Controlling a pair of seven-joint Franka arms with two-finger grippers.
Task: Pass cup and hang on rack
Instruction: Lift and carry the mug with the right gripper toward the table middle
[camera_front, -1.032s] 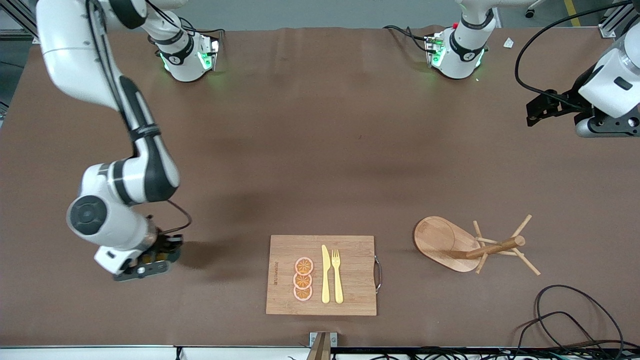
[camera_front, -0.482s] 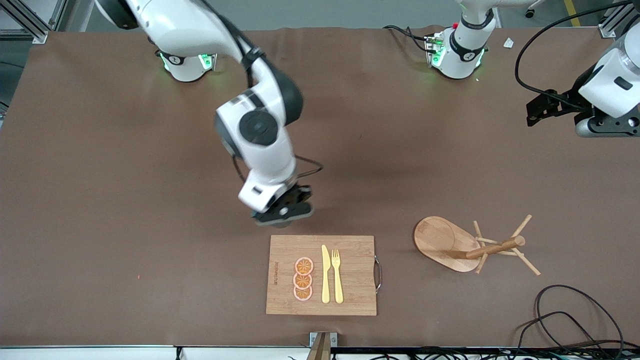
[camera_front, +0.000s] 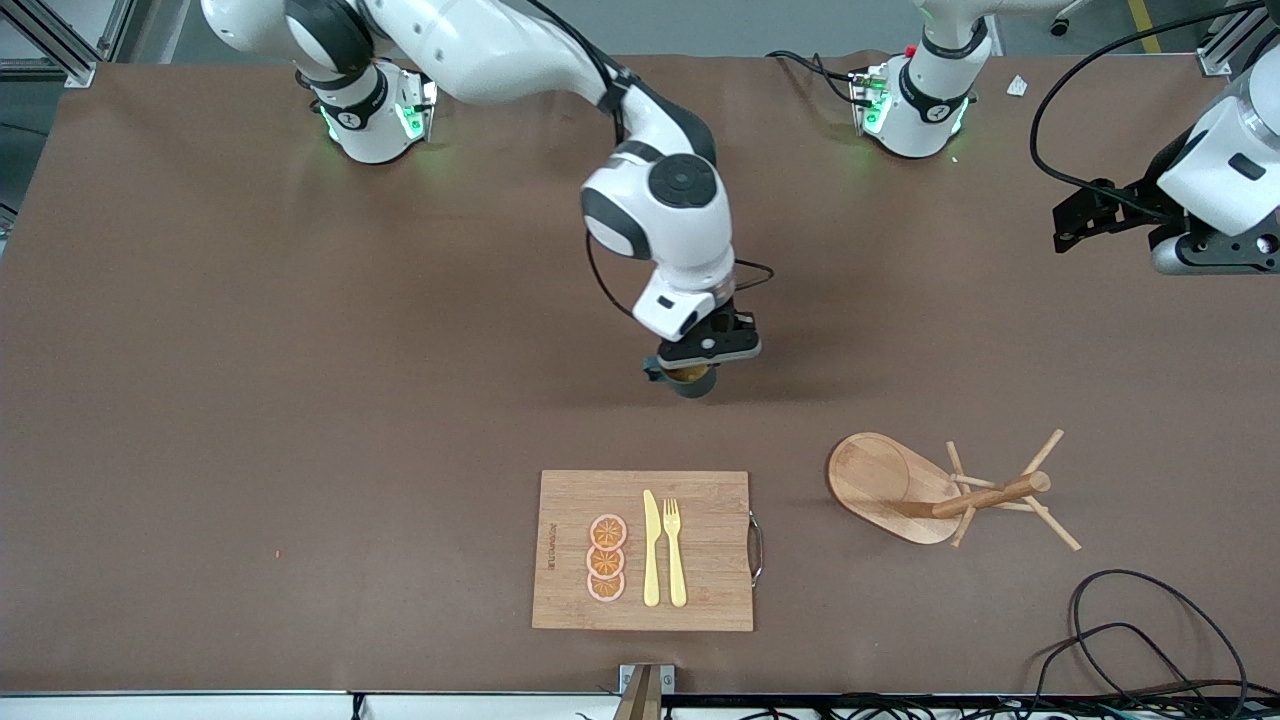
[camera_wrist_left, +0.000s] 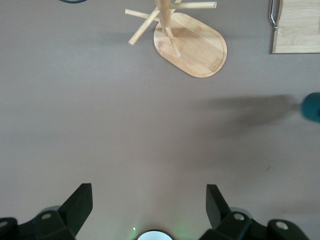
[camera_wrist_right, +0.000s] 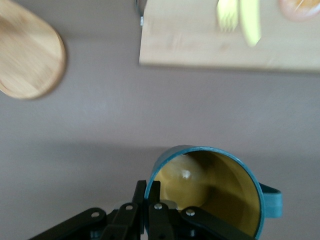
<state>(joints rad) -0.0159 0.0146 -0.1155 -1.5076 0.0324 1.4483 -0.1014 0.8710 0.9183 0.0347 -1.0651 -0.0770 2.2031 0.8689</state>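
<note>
The dark teal cup (camera_front: 691, 382) with its yellowish inside hangs from my right gripper (camera_front: 702, 356) over the middle of the table, over bare mat. In the right wrist view the right gripper (camera_wrist_right: 153, 192) is shut on the cup's (camera_wrist_right: 210, 192) rim, one finger inside and one outside, with the handle on the side away from the fingers. The wooden rack (camera_front: 985, 497) stands toward the left arm's end, nearer the front camera. My left gripper (camera_front: 1072, 226) waits open and empty at the left arm's end; its wrist view (camera_wrist_left: 148, 194) shows the rack (camera_wrist_left: 192, 47) and the cup (camera_wrist_left: 313, 106).
A bamboo cutting board (camera_front: 570, 500) with a yellow knife (camera_front: 651, 548), fork (camera_front: 674, 550) and orange slices (camera_front: 606, 558) lies at the front middle, nearer the front camera than the cup. Black cables (camera_front: 1130, 640) lie at the front corner by the rack.
My right arm has swung with the cup from the right arm's end near the front edge to over the middle of the table. The left arm has not moved.
</note>
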